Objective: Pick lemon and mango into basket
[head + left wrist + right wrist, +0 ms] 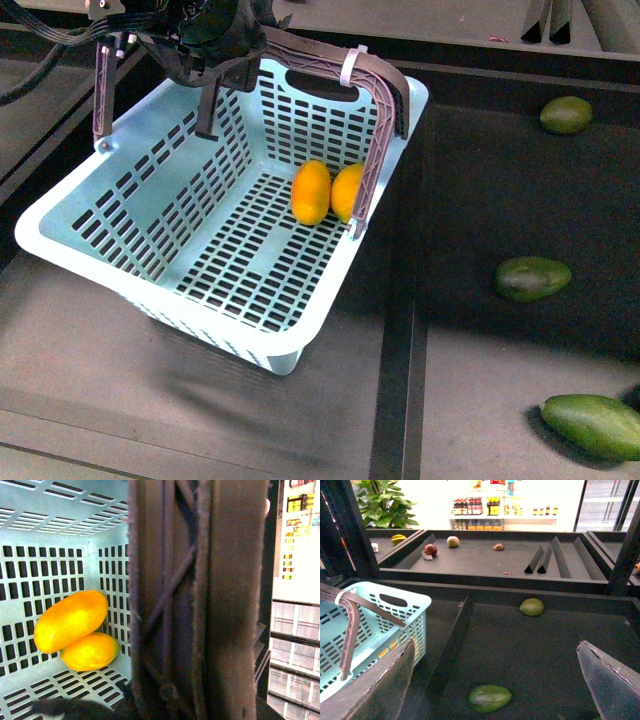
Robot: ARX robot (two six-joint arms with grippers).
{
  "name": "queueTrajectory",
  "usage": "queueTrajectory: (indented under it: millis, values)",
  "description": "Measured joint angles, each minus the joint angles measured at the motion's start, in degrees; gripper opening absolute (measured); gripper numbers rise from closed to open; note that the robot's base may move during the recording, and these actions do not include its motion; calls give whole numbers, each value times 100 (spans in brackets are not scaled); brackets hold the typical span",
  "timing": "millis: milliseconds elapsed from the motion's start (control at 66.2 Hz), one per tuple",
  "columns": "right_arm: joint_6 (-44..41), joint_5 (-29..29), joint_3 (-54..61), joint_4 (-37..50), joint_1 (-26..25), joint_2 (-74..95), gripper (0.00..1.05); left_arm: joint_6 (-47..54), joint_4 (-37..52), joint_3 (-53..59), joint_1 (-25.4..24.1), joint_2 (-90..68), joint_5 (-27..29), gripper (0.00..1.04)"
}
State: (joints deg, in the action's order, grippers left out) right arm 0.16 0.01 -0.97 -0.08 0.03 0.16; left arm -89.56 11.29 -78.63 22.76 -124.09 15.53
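Observation:
The teal basket [120, 215] rests on the surface, its brown handle [330, 62] raised. My left gripper [222, 50] is at the handle; the handle [200, 600] fills the left wrist view. Two orange-yellow fruits lie together in the basket's far corner. The longer, smooth mango [311, 192] shows whole, and the lemon [345, 190] is partly behind the handle. In the left wrist view the mango [70, 621] rests against the lemon [91, 651]. My right gripper [495, 677] is open and empty over the dark shelf to the right of the basket [395, 615].
Three dark green fruits [566, 115] [532, 278] [595, 425] lie on the dark shelf to the right. A raised divider [400, 330] runs between the basket's bay and theirs. The right wrist view shows two of them [532, 607] [490, 698] and more shelves behind.

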Motion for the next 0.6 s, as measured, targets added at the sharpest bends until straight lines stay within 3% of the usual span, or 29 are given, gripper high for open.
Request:
queueTrajectory:
  millis: [197, 242, 363, 544, 574, 605]
  values:
    - [0, 0, 0, 0, 0, 0, 96, -232, 59, 249, -2, 271, 122, 57]
    - [0, 0, 0, 0, 0, 0, 96, -323, 37, 415, -24, 538, 208, 71]
    - [0, 0, 0, 0, 0, 0, 96, -304, -378, 885, -68, 1178, 448, 97]
    - [0, 0, 0, 0, 0, 0, 96, 160, -1327, 1572, -107, 2173, 529, 98]
    - [0, -2, 0, 0, 0, 0, 96, 693, -870, 1805, -101, 2286, 584, 95]
    - [0, -2, 0, 0, 0, 0, 96, 1670, 391, 2308, -118, 2452, 542, 88]
